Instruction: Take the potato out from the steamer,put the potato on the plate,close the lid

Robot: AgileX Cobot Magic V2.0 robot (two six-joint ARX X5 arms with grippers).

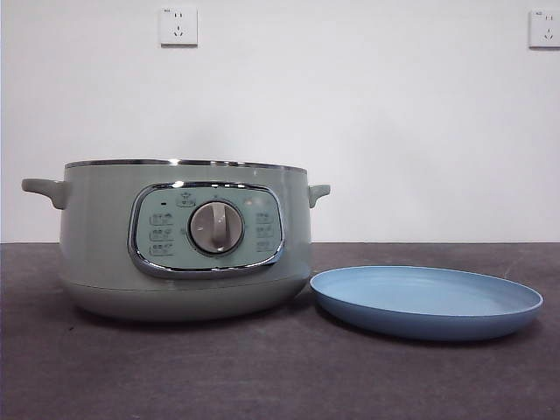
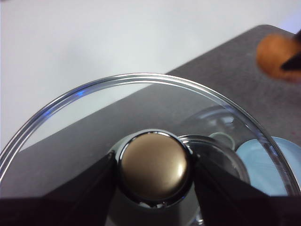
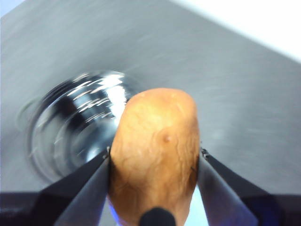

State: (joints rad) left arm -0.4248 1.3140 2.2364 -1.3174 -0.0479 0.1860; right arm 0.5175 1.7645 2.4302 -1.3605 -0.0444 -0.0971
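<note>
Pot: the big round pale-green steamer (image 1: 184,241) sits on the dark table (image 1: 262,376), on the left in the front view. It has a shiny rim, two small side handles and a grey dial. It has no lid on.
Left claw: the left gripper (image 2: 154,170) is clenched on the round knob of the clear glass lid (image 2: 141,108) with its shiny rim band. The lid is held up in the air. You can see the pot and some of the plate through the glass.
Plate: the wide, flat, light-blue plate (image 1: 426,302) lies on the table just beside the pot, on its right.
Right claw: the right gripper (image 3: 154,162) is squeezing the oval brown-orange potato (image 3: 155,150) between its two black jaws. The potato is up in the air, above the table, with the blurry shiny pot off to one side.
</note>
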